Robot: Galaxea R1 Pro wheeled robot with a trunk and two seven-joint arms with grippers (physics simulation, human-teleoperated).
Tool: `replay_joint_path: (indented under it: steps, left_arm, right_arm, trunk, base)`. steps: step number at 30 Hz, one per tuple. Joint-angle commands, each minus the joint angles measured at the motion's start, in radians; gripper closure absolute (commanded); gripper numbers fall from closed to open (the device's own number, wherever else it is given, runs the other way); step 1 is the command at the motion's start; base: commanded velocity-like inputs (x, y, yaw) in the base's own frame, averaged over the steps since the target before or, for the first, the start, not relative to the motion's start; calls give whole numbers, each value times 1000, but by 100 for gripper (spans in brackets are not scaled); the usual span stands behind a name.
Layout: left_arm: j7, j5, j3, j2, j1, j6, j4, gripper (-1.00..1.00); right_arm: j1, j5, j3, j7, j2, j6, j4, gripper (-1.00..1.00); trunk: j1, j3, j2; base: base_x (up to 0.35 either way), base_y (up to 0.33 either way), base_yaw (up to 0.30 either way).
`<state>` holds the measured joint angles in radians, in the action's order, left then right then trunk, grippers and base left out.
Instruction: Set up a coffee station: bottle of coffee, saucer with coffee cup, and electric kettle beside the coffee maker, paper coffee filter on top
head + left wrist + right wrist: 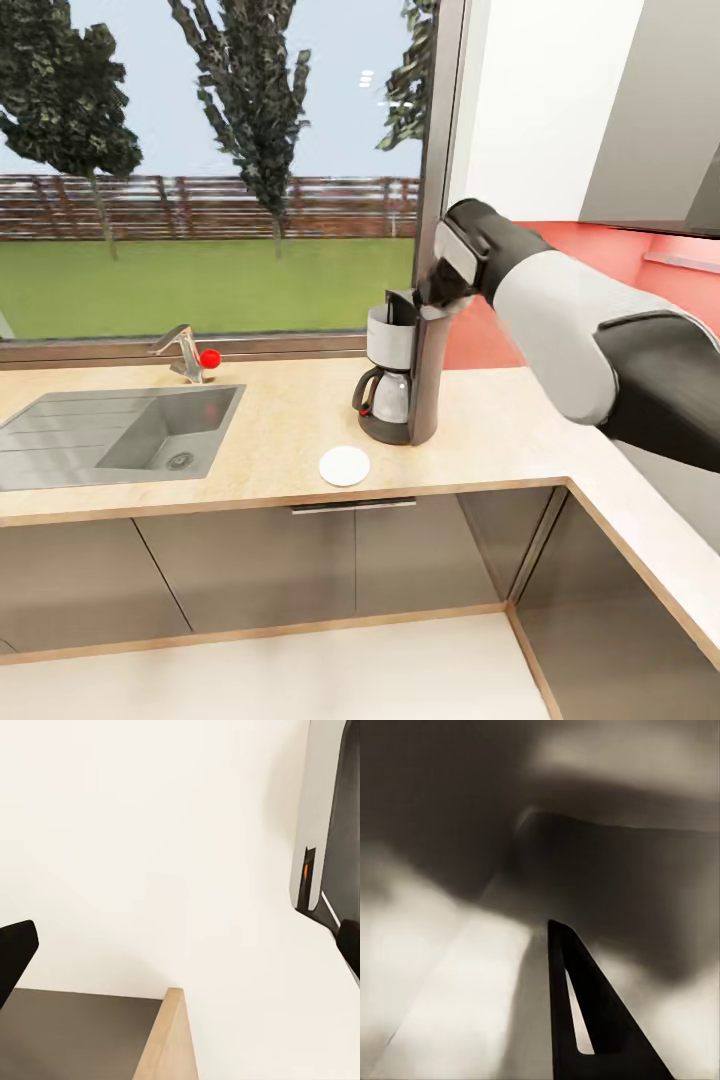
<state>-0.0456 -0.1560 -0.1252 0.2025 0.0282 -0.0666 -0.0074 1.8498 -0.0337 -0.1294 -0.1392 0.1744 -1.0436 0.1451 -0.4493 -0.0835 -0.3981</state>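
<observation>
Right arm (pixel 600 340) nearest; right gripper (pixel 440 285) at coffee maker (pixel 395 375) top, grasp state unclear. Saucer (pixel 344 466) beside: light, brittle, slippery; pinch rim.

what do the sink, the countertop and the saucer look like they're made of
The sink looks like brushed steel: grey with a dull sheen. The kitchen countertop looks like light wood-tone laminate or wood, matte and faintly speckled; which one is unclear. The saucer looks like white glazed ceramic, smooth and plain, though plastic is possible.
</observation>
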Motion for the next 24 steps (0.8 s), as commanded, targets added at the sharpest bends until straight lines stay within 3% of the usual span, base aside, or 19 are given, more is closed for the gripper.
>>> replay_joint_path:
  steps: [1, 3, 7, 16, 24]
  left_arm:
    - [-3, -11, -8, 0, 1, -4, 1, -100]
    - [-3, -11, -8, 0, 1, -4, 1, -100]
    - [-2, -10, -8, 0, 1, 1, 1, -100]
    - [-2, -9, -6, 2, 1, 7, 1, -100]
    - [-2, -8, -5, 3, 0, 7, 4, -100]
  right_arm:
    - [25, -38, -4, -4, 0, -4, -26, 100]
    - [59, -86, -4, -4, 0, -4, -62, 100]
    - [82, -120, -3, -3, 0, -4, -105, 100]
    - [85, -124, -4, -3, 0, -4, -122, 100]
    - [86, -124, -5, -3, 0, -4, -122, 100]
  trunk:
    - [-1, -2, -2]
    - [-1, -2, -2]
    - [-1, -2, -2]
    - [-1, -2, -2]
    - [-1, -2, -2]
  base:
    - [0, 0, 0]
    - [0, 0, 0]
    - [0, 0, 0]
    - [14, 0, 0]
    - [197, 25, 0]
